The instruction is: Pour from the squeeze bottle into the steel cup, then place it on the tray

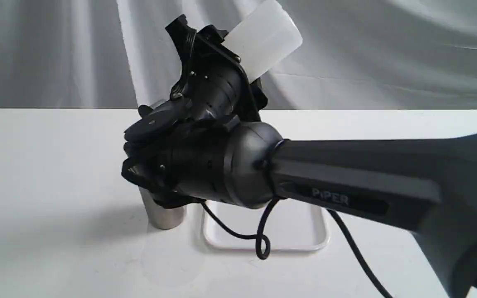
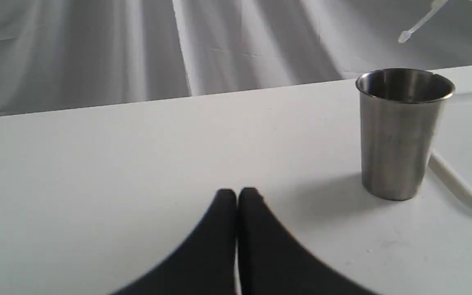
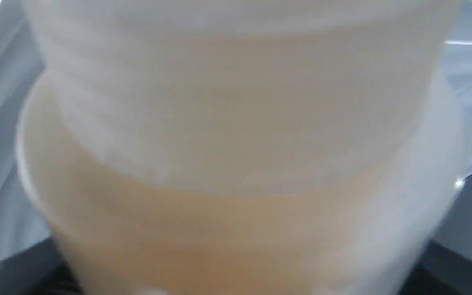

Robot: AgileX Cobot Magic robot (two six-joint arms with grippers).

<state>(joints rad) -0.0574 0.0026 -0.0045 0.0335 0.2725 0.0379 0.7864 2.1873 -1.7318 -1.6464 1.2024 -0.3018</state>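
My right gripper (image 1: 238,68) reaches across above the steel cup (image 1: 165,215) and is shut on the squeeze bottle (image 1: 265,39), which is tipped with its base up and to the right. The arm hides its nozzle and most of the cup. In the right wrist view the bottle (image 3: 236,164) fills the picture, with amber-yellow liquid inside. The cup (image 2: 400,135) stands upright on the table, and the bottle's tethered cap strap (image 2: 418,22) dangles high above it. The white tray (image 1: 292,231) lies just right of the cup. My left gripper (image 2: 237,196) is shut and empty, well above the table, apart from the cup.
The tray's near rim (image 2: 461,184) lies close beside the cup's base. A black cable (image 1: 259,240) loops down from the right arm over the tray. The white table (image 1: 48,174) ends at a grey draped backdrop (image 1: 56,49).
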